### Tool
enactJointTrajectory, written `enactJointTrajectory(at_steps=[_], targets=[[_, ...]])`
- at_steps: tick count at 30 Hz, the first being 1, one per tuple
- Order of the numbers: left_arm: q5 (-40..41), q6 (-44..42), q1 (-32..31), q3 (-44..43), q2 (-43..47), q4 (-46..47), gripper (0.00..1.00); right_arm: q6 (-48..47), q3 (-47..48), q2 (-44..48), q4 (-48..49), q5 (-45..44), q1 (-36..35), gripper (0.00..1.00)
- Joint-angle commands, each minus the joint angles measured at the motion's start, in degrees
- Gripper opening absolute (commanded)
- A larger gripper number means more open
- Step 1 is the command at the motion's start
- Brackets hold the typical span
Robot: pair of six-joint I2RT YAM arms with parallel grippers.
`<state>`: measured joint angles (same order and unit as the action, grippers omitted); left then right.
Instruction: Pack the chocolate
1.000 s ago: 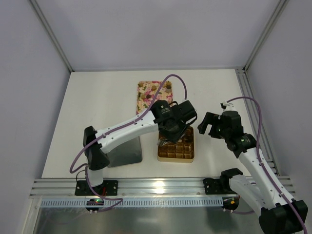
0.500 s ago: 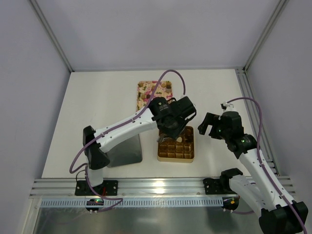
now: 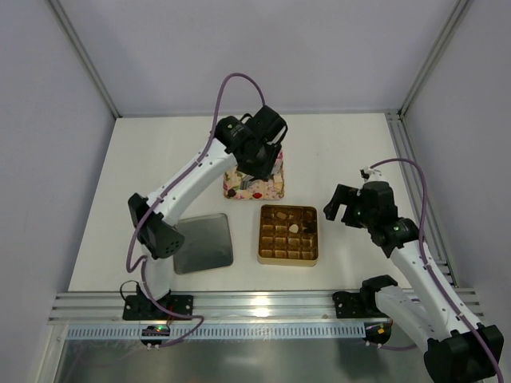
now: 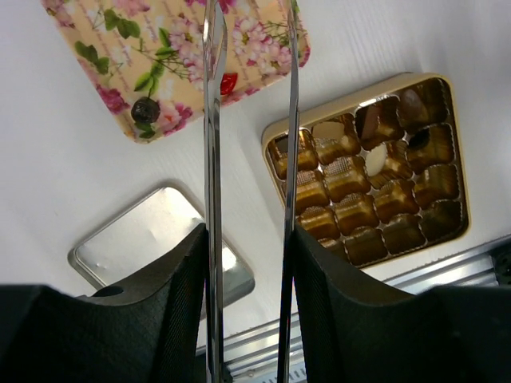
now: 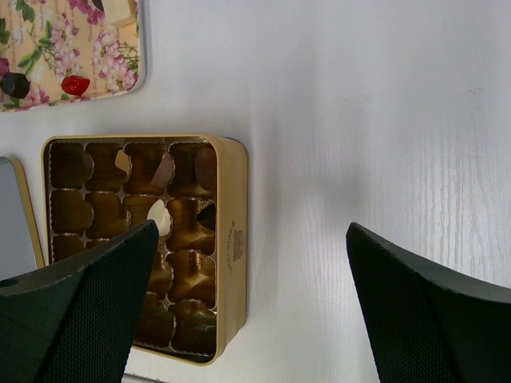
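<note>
Chocolate pieces lie in two places. A dark piece (image 4: 145, 109) and a red one (image 4: 229, 82) rest on the pink floral tray (image 4: 120, 48). A pale piece (image 4: 375, 159) and a few brown ones (image 4: 367, 120) sit in cells of the gold gridded box (image 4: 457, 167). My left gripper (image 4: 251, 9), with long thin metal blades, hovers over the tray (image 3: 257, 190); its blades stand apart with nothing between them. My right gripper (image 5: 251, 227) is wide open and empty over bare table, just right of the gold box (image 5: 231, 239).
A silver lid (image 3: 204, 243) lies flat left of the gold box (image 3: 288, 258). An aluminium rail (image 3: 263, 307) runs along the near table edge. White walls close off the back and sides.
The left arm swung away from the gold box to the floral tray farther back. The gold box is now uncovered. The right arm has not moved.
</note>
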<state>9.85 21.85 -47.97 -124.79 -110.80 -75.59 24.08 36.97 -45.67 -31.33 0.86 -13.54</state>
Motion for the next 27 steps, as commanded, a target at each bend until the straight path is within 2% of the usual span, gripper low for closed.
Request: enactJointTrajectory(at_steps=[1,5,27], targets=[[-1.6,-3.1,2.2,-3.6,-3.6,-0.4,0.45,-0.9,2.3,-0.4,1.6,0.6,-0.1,1.0],[-1.8,-3.9,4.3,-5.9,-6.6,-0.8,0.45,-1.0,2.3,-1.2,2.0,0.6,-0.1,1.0],[2.3,-5.2,16.8,-6.3,-12.7,3.1,0.45,-2.3,3.3,-6.5,4.4,2.0,-0.1,1.0]])
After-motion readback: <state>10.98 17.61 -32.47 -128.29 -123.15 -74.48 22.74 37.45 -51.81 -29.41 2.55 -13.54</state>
